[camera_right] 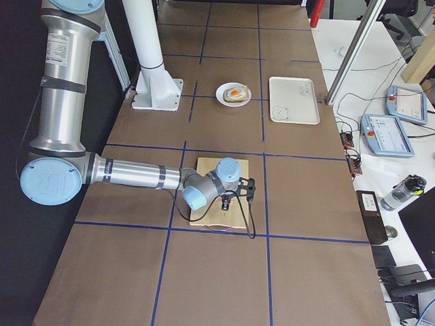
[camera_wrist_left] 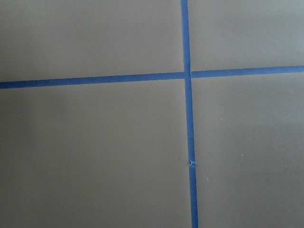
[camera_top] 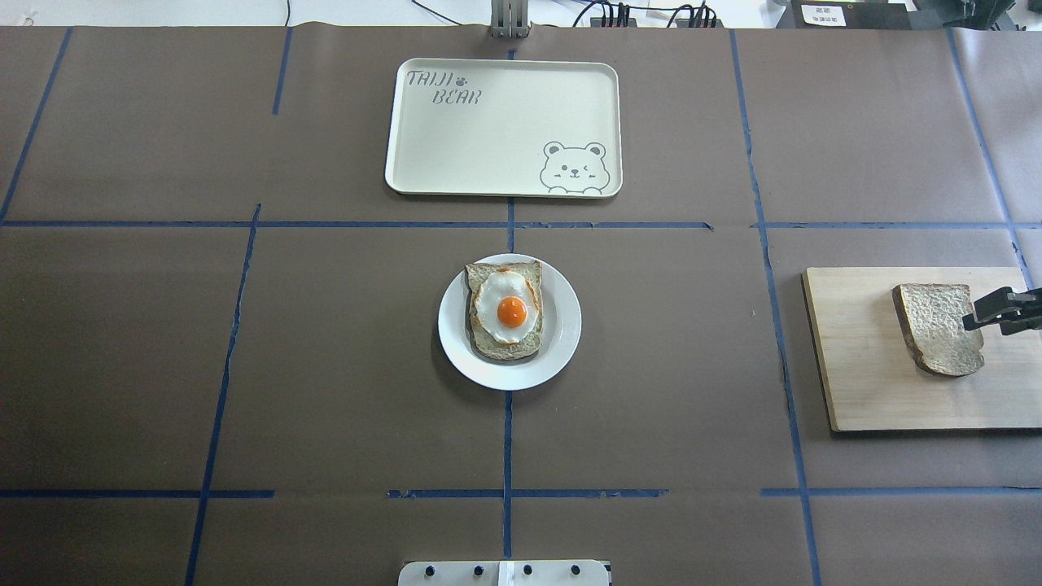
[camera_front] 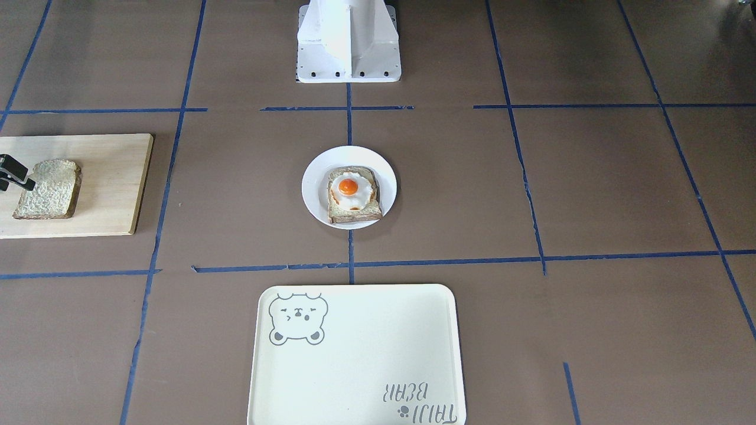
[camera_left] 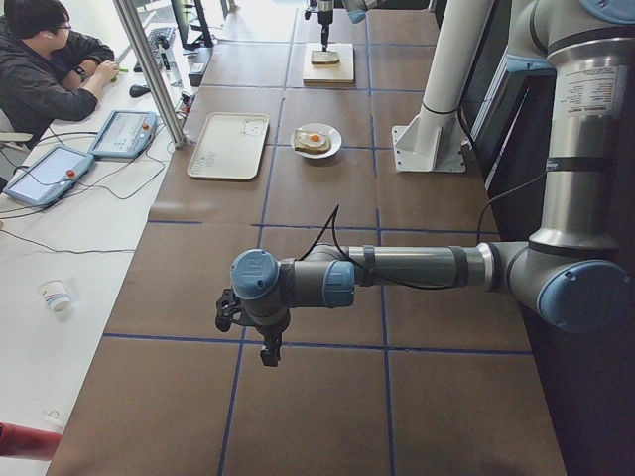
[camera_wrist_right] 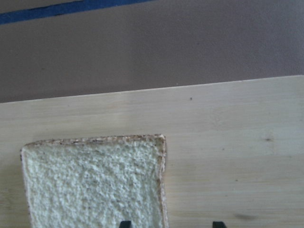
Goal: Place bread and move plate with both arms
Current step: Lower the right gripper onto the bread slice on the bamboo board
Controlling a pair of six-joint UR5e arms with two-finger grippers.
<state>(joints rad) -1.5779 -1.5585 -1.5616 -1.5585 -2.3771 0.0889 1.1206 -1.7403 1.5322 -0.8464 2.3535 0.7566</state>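
Observation:
The plain bread slice lies flat on a wooden board at the table's right end. It also shows in the front view and the right wrist view. My right gripper hovers at the slice's outer edge with its jaws open, one fingertip over the bread and the other over the board. The small white plate sits at the table's centre and holds an egg-topped slice. My left gripper hangs over bare table far to the left. It is open.
A cream bear tray lies beyond the plate at the table's far side. The white robot base stands at the near side. Blue tape lines cross the brown table. An operator sits past the far edge.

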